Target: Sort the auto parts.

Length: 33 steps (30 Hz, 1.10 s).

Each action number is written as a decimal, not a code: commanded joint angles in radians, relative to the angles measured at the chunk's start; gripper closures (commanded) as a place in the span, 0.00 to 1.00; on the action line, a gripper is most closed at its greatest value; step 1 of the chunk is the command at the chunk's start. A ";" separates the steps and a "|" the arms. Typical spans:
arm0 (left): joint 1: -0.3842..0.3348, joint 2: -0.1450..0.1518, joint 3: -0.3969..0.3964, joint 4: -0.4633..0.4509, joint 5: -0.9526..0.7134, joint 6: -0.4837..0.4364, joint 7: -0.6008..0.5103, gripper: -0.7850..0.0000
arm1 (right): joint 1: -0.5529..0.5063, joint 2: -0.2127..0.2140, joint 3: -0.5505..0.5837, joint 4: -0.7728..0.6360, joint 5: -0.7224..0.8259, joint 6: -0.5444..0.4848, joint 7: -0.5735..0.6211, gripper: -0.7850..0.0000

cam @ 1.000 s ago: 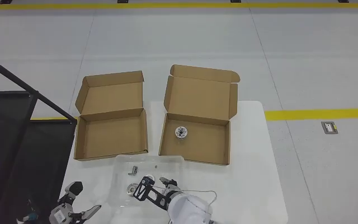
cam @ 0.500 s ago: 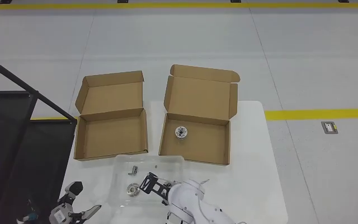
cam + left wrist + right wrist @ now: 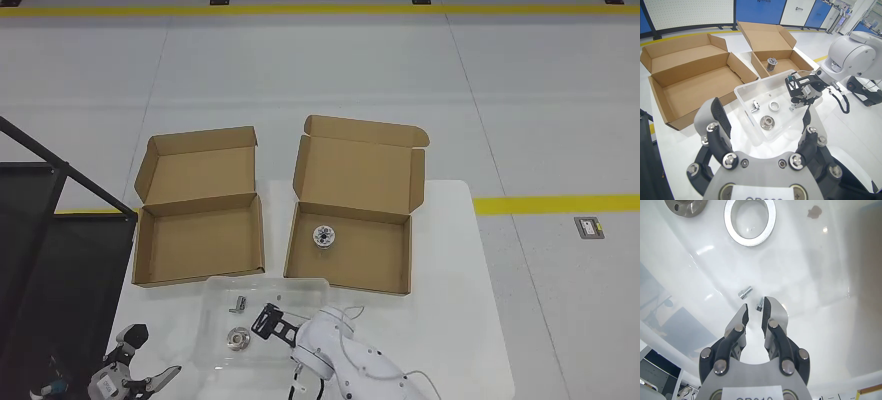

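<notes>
Right gripper (image 3: 755,303), jaws narrowly apart, hangs low inside clear plastic tray (image 3: 761,80), open floor ahead; 2 small silver bolts (image 3: 745,293) at its tips; 1 aluminium ring (image 3: 749,220), 1 flanged steel hub (image 3: 687,207) beyond.

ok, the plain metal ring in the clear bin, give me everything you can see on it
The ring is a short, thick-walled collar of matte silvery metal, plain bore, no holes or teeth visible. It lies flat, bore up, on the floor of the clear bin, touching no other part. The flanged hub lies beside it, apart; the right gripper hangs open nearby, clear of it.
</notes>
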<state>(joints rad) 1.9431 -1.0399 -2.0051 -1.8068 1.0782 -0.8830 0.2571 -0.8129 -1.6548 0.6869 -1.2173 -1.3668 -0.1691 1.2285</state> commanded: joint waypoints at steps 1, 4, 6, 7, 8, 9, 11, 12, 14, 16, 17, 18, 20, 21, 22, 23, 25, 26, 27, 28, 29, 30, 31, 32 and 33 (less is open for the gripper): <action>0.000 0.000 0.000 0.000 0.000 0.000 0.000 0.00 | 0.009 -0.005 -0.004 0.017 0.007 0.001 0.000 0.73; 0.000 0.000 0.000 0.000 0.000 0.000 0.000 0.00 | 0.023 -0.014 -0.013 0.046 0.014 0.004 0.009 0.74; 0.000 0.000 0.000 0.000 0.000 0.000 0.000 0.00 | 0.032 -0.020 -0.018 0.063 0.021 0.006 0.009 0.75; 0.000 0.000 0.000 0.000 0.000 0.000 0.000 0.00 | 0.036 -0.023 -0.020 0.074 0.025 0.007 0.010 0.75; 0.000 0.000 0.000 0.000 0.000 0.000 0.000 0.00 | 0.041 -0.025 -0.020 0.083 0.028 0.007 0.009 0.75; 0.000 0.000 0.000 0.000 0.000 0.000 0.000 0.00 | 0.045 -0.028 -0.021 0.092 0.031 0.008 0.008 0.75; 0.000 0.000 0.000 0.000 0.000 0.000 0.000 0.00 | 0.053 -0.032 -0.022 0.110 0.037 0.008 0.005 0.76; 0.000 0.000 0.000 0.000 0.000 0.000 0.000 0.00 | 0.057 -0.035 -0.022 0.120 0.038 0.014 0.008 0.78; 0.000 0.000 0.000 0.000 0.000 0.000 0.000 0.00 | 0.065 -0.039 -0.024 0.135 0.039 0.024 0.008 0.94; 0.000 0.000 0.000 0.000 0.000 0.000 0.000 0.00 | 0.071 -0.044 -0.025 0.144 0.041 0.028 0.003 1.00; 0.000 0.000 0.000 0.000 0.000 0.000 0.000 0.00 | 0.073 -0.045 -0.026 0.146 0.039 0.032 0.002 1.00; 0.000 0.000 0.000 0.000 0.000 0.000 0.000 0.00 | 0.073 -0.047 -0.027 0.143 0.037 0.037 0.001 1.00; 0.000 0.000 0.000 0.000 0.000 0.000 0.000 0.00 | 0.068 -0.048 -0.030 0.120 0.018 0.055 -0.006 1.00; 0.000 0.000 0.000 0.000 0.000 0.000 0.000 0.00 | 0.064 -0.047 -0.030 0.101 0.005 0.063 -0.006 1.00; 0.000 0.000 0.000 0.000 0.000 0.000 0.000 0.00 | 0.056 -0.045 -0.030 0.076 -0.010 0.072 -0.007 1.00; 0.000 0.000 0.000 0.000 0.000 0.000 0.000 0.00 | 0.046 -0.042 -0.028 0.045 -0.029 0.083 -0.004 1.00; 0.000 0.000 0.000 0.000 0.000 0.000 0.000 0.00 | 0.018 -0.034 -0.025 -0.036 -0.081 0.105 0.003 1.00; 0.000 0.000 0.000 0.000 0.000 0.000 0.000 0.00 | 0.000 -0.028 -0.024 -0.086 -0.112 0.115 0.006 1.00; 0.000 0.000 0.000 0.000 0.000 0.000 0.000 0.00 | -0.021 -0.022 -0.023 -0.139 -0.146 0.123 0.010 1.00; 0.000 0.000 0.000 0.000 0.000 0.000 0.000 0.00 | -0.043 -0.016 -0.022 -0.197 -0.184 0.128 0.011 1.00; 0.000 0.000 0.000 0.000 0.000 0.000 0.000 0.00 | -0.069 -0.009 -0.021 -0.256 -0.222 0.132 0.008 1.00; 0.000 0.000 0.000 0.000 0.000 0.000 0.000 0.00 | -0.095 -0.002 -0.021 -0.319 -0.258 0.133 -0.007 1.00; 0.000 0.000 0.000 0.000 0.000 0.000 0.000 0.00 | -0.123 0.006 -0.020 -0.380 -0.300 0.136 -0.029 1.00; 0.000 0.000 0.000 0.000 0.000 0.000 0.000 0.00 | -0.153 0.013 -0.022 -0.432 -0.339 0.131 -0.048 1.00; 0.000 0.000 0.000 0.000 0.000 0.000 0.000 0.00 | -0.162 0.015 -0.023 -0.447 -0.352 0.128 -0.053 1.00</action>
<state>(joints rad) 1.9431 -1.0399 -2.0051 -1.8068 1.0782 -0.8830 0.2571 -0.9580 -1.6432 0.6656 -1.6254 -1.6926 -0.0371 1.1856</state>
